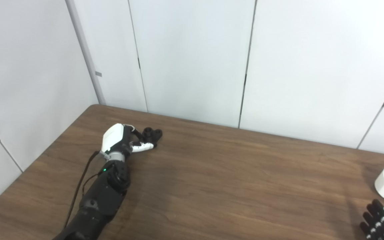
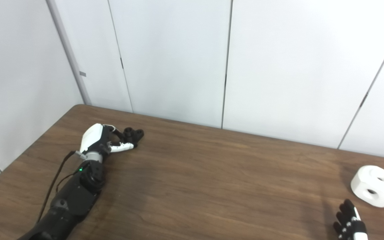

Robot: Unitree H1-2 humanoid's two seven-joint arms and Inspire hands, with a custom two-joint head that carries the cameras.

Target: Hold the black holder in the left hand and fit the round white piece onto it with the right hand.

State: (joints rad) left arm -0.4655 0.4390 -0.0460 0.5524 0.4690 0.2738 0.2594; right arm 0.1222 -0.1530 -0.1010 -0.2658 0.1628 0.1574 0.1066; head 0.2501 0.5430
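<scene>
At bottom right, right hand (image 2: 349,225) sat mostly cut off, fingers up, grip unclear. Just beyond it, apart, round white piece (image 2: 376,185) lay flat on the wooden table (image 2: 212,180): squat puck, holes in top and side wall, side hole facing the camera. Far left, left hand (image 1: 122,140) was clasped on the black holder (image 1: 152,134), small, dark, lobed, pointing right

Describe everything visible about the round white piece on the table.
The round white piece is a thick, squat disc, matte and plastic-looking, with rounded edges. A round hole opens in its top face and another in its side wall facing the camera. It lies flat on the wooden table near the right edge, apart from everything. Nothing touches it; the right hand hangs just in front of it, fingers raised, short of contact.
</scene>
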